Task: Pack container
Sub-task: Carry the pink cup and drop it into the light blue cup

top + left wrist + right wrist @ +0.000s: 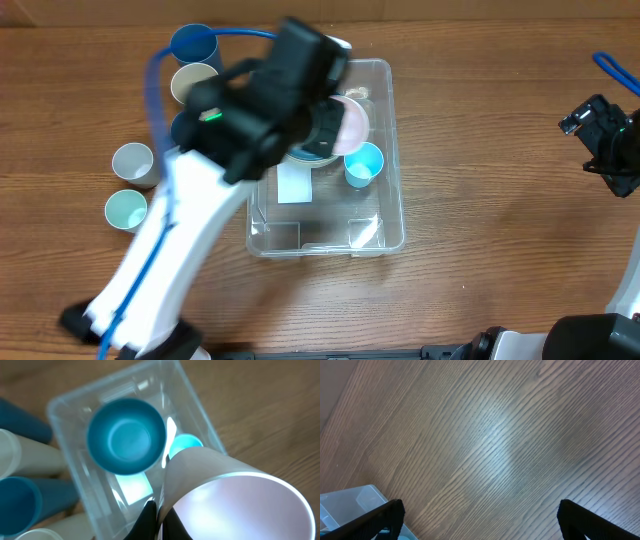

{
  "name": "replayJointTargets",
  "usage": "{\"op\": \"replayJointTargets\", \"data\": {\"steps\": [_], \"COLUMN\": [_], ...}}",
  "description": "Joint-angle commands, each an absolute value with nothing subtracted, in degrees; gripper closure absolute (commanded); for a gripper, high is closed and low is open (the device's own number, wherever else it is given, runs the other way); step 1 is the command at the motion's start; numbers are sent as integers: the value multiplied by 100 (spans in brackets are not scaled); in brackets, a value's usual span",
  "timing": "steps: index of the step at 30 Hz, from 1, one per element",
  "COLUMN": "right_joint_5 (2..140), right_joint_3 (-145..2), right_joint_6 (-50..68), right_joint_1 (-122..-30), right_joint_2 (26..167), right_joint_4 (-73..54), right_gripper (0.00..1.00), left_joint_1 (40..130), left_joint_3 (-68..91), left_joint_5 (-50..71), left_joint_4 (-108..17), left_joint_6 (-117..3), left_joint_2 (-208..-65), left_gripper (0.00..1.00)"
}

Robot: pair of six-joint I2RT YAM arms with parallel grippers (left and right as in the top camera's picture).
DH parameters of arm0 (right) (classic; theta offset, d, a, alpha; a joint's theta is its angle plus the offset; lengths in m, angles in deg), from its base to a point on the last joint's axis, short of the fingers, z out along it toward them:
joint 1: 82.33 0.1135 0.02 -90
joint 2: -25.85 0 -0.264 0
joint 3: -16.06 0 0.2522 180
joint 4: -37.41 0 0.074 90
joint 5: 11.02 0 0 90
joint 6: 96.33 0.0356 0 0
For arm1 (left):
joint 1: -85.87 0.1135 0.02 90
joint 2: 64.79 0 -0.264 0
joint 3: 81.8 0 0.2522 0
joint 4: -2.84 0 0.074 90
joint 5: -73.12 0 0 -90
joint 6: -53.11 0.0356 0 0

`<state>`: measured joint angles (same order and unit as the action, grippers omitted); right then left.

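Left pincer [157, 519] clamping wall of pale cup [235, 500], hovering above container [330, 232] sitting mid-worktop. Best bet: lowering cup upright into upper right part beside small light-blue cup, clearing blue bowl [126, 436], before releasing. Right pincer [480, 520] gaping apart, idling at 3 o'clock.

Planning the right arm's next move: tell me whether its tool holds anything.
No, the right tool stands wide open over the wooden table, with nothing between its fingers.
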<state>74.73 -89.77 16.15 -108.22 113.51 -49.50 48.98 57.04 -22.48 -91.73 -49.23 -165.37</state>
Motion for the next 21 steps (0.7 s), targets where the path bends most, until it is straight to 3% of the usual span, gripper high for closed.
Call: {"op": "replayJointTargets", "data": {"steps": [1, 10, 21], "right_joint_5": [7480, 7480, 7477], "right_joint_3": [-9034, -9034, -9034], "right_joint_6": [1641, 1641, 1641], "right_joint_1": [-10839, -10839, -10839], "right_joint_2": [11321, 11321, 11321], "right_joint_4": [-4932, -4930, -4932], "right_gripper": [0, 0, 0], "left_joint_1": [4785, 4763, 4728], "left_joint_3": [5614, 5614, 5612], "left_joint_5": [-2368, -1695, -1798], "left_joint_4": [-9116, -8826, -8623], "left_joint_6": [-5154, -5034, -4820], "left_joint_2": [-17328, -18657, -18884], "left_gripper": [96, 96, 96]}}
